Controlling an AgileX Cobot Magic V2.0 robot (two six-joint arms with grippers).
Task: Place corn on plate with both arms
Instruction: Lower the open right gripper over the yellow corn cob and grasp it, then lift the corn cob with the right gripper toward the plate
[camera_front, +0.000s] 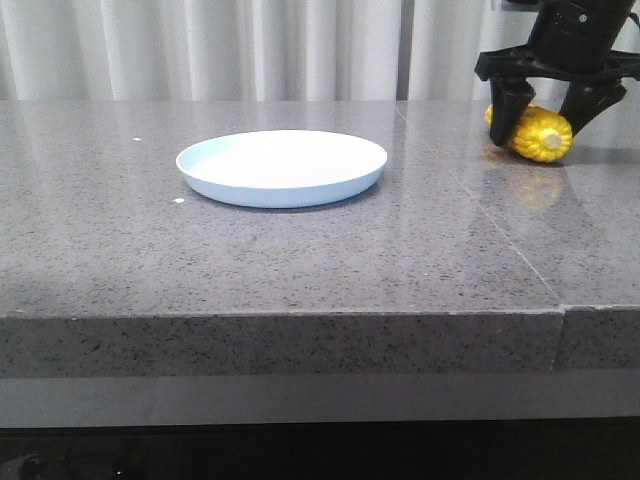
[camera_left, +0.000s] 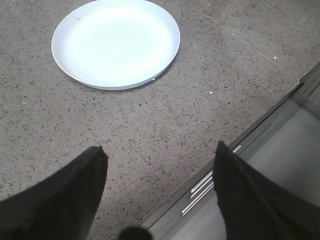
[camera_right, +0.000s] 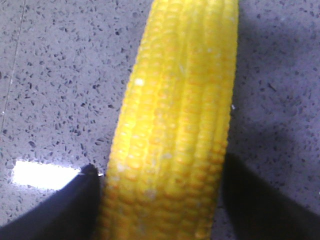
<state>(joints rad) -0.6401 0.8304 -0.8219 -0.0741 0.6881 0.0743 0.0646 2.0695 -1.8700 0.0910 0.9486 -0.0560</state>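
Grey speckled stone table (camera_front: 300, 250) (seamed slabs), white curtain (camera_front: 200, 50) behind.

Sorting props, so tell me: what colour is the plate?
Pale blue-white, plain; the plate shows best in the left wrist view.

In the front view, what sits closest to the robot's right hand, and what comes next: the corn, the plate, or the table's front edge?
1. The corn: between the fingers of the right hand, far right.
2. The plate: left of the hand, mid-table.
3. The table's front edge: farthest, nearest the camera.
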